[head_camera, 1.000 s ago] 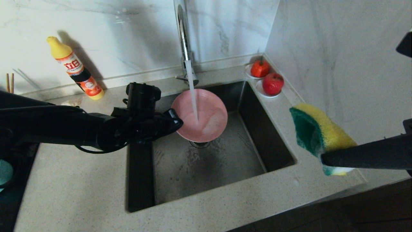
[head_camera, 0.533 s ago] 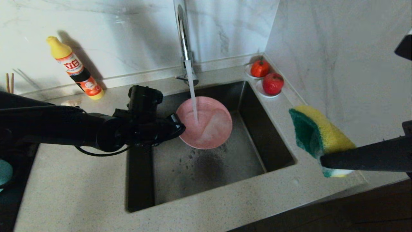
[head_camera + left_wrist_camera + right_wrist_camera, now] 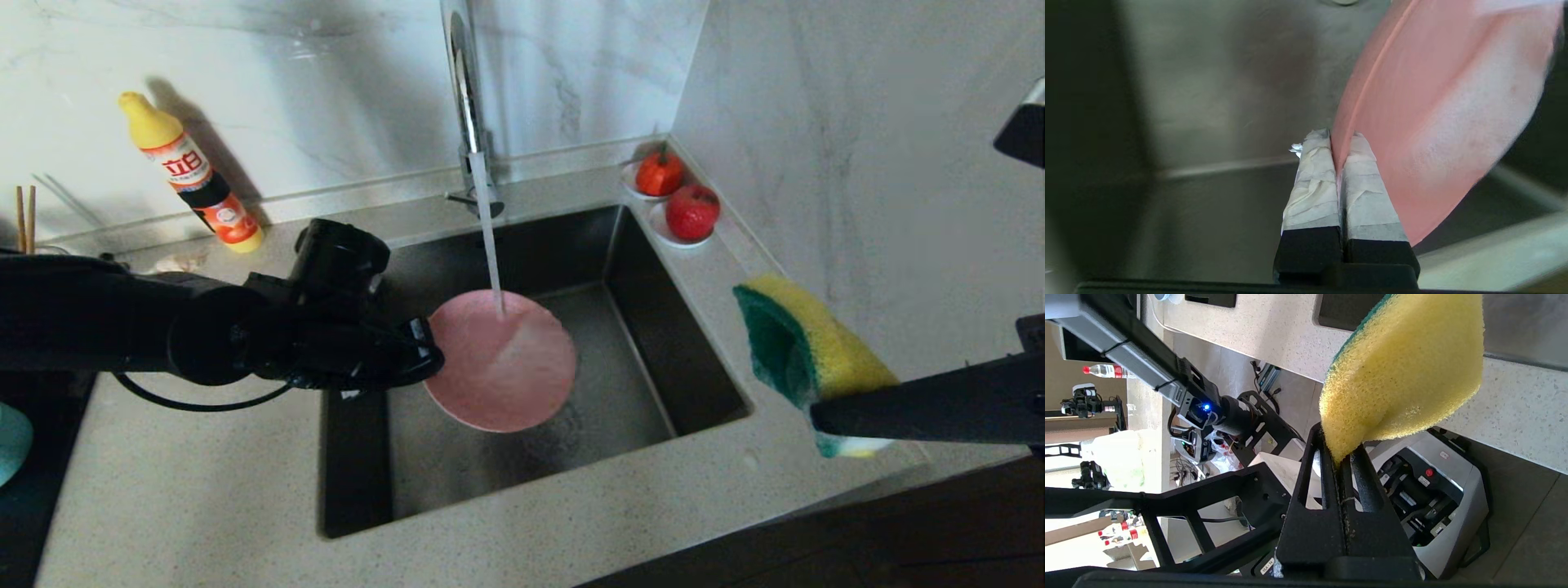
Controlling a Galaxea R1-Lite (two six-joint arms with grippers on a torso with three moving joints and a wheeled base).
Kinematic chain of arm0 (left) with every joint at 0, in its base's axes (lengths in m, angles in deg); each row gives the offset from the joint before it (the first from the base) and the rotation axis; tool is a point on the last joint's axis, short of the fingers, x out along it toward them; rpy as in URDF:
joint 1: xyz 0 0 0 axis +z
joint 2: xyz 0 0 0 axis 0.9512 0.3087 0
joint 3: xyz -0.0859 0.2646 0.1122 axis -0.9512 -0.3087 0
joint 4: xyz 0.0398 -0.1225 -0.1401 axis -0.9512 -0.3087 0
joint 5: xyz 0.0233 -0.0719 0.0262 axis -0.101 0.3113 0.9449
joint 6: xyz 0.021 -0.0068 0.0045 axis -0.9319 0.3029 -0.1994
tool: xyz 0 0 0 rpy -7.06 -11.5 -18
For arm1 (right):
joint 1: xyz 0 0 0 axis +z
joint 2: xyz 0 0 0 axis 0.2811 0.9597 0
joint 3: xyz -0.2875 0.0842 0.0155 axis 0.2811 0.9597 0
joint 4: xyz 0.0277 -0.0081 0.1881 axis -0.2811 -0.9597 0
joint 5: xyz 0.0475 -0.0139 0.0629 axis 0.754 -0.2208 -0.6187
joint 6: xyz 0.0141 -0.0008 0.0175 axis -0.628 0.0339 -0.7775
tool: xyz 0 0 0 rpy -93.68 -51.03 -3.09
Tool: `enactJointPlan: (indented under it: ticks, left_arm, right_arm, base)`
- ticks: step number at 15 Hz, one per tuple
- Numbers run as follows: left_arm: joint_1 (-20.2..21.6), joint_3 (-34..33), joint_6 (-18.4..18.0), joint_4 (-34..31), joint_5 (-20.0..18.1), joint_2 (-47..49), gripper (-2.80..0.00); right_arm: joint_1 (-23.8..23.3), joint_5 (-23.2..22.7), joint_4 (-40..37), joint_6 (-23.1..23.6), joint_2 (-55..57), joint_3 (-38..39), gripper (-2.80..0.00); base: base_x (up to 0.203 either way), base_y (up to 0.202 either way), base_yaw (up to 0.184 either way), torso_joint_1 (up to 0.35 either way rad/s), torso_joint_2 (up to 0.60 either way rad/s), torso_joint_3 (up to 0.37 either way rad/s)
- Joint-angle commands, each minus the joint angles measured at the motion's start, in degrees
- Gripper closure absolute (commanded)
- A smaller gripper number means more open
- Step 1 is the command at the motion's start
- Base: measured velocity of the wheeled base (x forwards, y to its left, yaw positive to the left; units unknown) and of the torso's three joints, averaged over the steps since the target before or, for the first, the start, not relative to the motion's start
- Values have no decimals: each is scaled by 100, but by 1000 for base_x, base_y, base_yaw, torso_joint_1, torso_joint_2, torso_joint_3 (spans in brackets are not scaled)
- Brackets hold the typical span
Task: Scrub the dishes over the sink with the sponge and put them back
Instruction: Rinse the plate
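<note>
The pink plate (image 3: 502,363) hangs tilted over the sink (image 3: 678,335), with the tap's water (image 3: 490,245) landing on its far edge. My left gripper (image 3: 426,353) is shut on the plate's left rim. In the left wrist view the taped fingers (image 3: 1314,179) pinch that rim of the plate (image 3: 1445,102). My right gripper (image 3: 820,408) holds the yellow and green sponge (image 3: 804,343) in the air over the counter right of the sink. The right wrist view shows this gripper (image 3: 1339,455) shut on a corner of the sponge (image 3: 1404,371). Brown chopsticks (image 3: 24,211) stand at the far left.
A chrome tap (image 3: 465,98) rises behind the sink. A yellow detergent bottle (image 3: 192,175) leans on the back wall at the left. Two red fruits on saucers (image 3: 692,211) sit in the back right corner. A teal piece (image 3: 12,441) shows at the left edge.
My left gripper has drawn the plate toward the sink's front, and the plate now lies flatter under the water. The right arm with the sponge has stayed put.
</note>
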Motion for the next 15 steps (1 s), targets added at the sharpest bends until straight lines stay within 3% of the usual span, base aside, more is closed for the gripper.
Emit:
enactJointPlan:
  ticks: [1,3,7,8,10,12,15]
  left_arm:
    - [28,-148,-252,-43,626,-319,0]
    - [25,-307,-632,-48,1358,-487,0]
    - [24,-585,-1157,5,1645,-1326,0]
    - [20,-609,-1380,13,1736,-1579,0]
    - [16,-736,-2162,296,2098,-1998,0]
    - [16,-1153,-3264,1394,2681,-2218,0]
    - [22,-1958,-4770,3802,3189,-2257,0]
  right_arm:
    - [2,-8,-20,-31,-22,59,0]
    - [2,-17,-20,-38,-41,59,0]
    - [-25,9,-20,-40,-109,137,0]
    - [-71,9,-20,-40,-123,202,0]
    - [-161,0,-20,-42,-135,351,0]
    - [-262,-17,-20,-31,-153,431,0]
    - [-269,-17,-20,-31,-93,430,0]
  base:
    - [0,0,0,0,0,0]
    - [0,0,0,0,0,0]
    - [0,0,0,0,0,0]
    - [0,0,0,0,0,0]
    - [0,0,0,0,0,0]
    - [0,0,0,0,0,0]
    - [0,0,0,0,0,0]
